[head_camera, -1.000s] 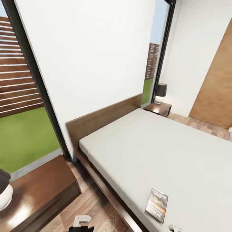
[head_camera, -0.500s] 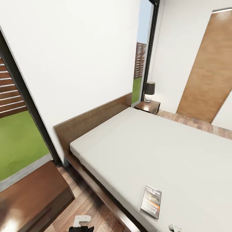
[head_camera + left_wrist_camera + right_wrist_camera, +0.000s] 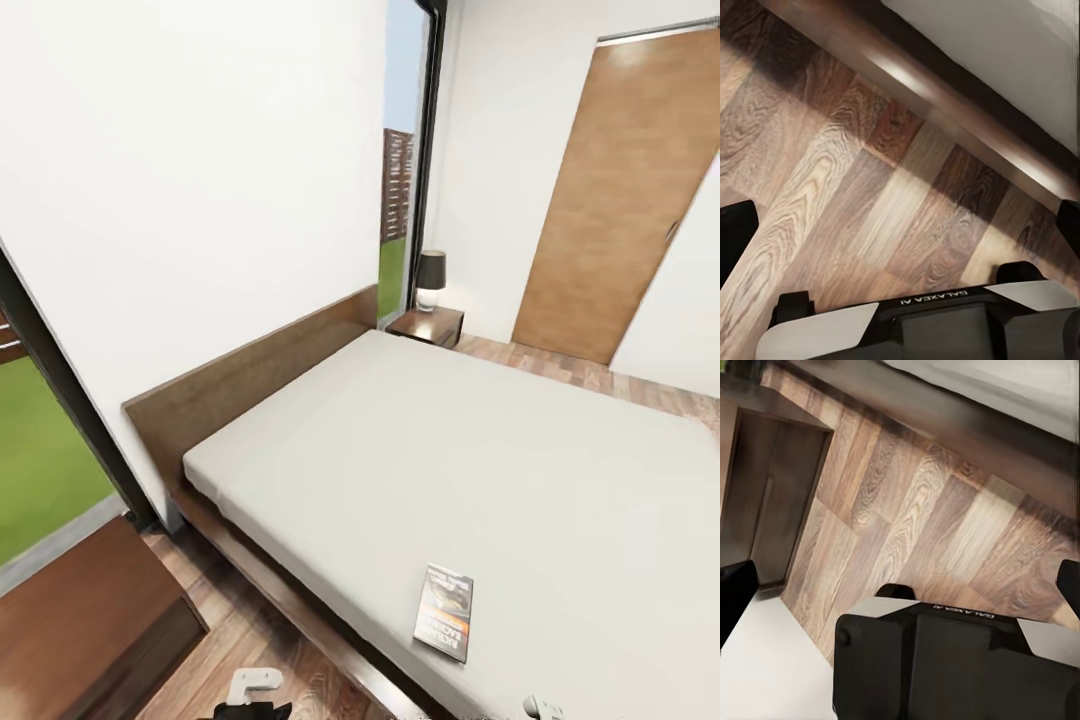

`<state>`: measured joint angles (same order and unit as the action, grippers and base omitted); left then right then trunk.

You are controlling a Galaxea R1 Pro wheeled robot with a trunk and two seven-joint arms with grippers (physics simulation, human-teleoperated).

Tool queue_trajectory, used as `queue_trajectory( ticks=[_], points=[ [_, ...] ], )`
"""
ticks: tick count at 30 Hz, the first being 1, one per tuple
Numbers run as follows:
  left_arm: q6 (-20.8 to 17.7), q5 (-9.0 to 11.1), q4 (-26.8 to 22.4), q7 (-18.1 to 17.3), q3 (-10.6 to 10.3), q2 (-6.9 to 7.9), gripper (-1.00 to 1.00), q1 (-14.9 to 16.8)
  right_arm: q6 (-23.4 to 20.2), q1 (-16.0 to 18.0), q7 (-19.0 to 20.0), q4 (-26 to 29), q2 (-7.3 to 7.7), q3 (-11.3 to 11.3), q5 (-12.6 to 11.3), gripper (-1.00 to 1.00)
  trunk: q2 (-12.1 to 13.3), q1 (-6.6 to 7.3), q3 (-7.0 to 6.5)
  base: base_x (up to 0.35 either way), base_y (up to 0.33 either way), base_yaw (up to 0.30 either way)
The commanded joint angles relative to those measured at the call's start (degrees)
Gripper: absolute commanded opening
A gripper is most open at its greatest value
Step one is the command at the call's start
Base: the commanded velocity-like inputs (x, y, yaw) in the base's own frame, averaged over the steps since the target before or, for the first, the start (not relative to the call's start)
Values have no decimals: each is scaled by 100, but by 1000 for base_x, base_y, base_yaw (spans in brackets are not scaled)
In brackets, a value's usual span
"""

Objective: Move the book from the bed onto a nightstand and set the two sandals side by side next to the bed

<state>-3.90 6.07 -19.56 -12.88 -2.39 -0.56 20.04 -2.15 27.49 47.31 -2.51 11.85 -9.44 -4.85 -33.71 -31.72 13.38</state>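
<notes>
The book (image 3: 444,626) lies flat on the light-grey mattress of the bed (image 3: 480,460), close to the bed's near side edge. My left gripper (image 3: 900,232) hangs open over the wood floor beside the bed's dark base (image 3: 945,97), its fingertips (image 3: 735,236) spread wide with nothing between them. My right gripper (image 3: 900,585) is open too, above the floor between the bed base (image 3: 967,420) and the near nightstand (image 3: 765,495). This nightstand (image 3: 80,620) stands at the lower left of the head view, and the far nightstand (image 3: 428,325) stands beyond the bed. The two sandals are out of view.
A dark-shaded lamp (image 3: 431,278) stands on the far nightstand beside a tall window (image 3: 400,170). A brown door (image 3: 620,200) is at the back right. A strip of wood floor (image 3: 250,630) runs between the near nightstand and the bed.
The camera has swung to the right: bed, book and near nightstand have slid left in the picture and the brown door has come further into view. The book lies as before.
</notes>
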Motion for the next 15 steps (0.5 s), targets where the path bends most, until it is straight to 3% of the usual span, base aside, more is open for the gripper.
queue_trajectory(
  ticks=[1, 15],
  points=[
    [-41, 60, -13, -4, -25, 4, 100, 0, -23, 11, 24, -24, 2, -6, -51, 100, -9, -2, 11, 0, 0, -220],
    [-41, 61, -13, -4, -25, 4, 100, 0, -26, 11, 24, -22, 2, -6, -51, 100, -9, -2, 43, 0, 0, -220]
  ],
)
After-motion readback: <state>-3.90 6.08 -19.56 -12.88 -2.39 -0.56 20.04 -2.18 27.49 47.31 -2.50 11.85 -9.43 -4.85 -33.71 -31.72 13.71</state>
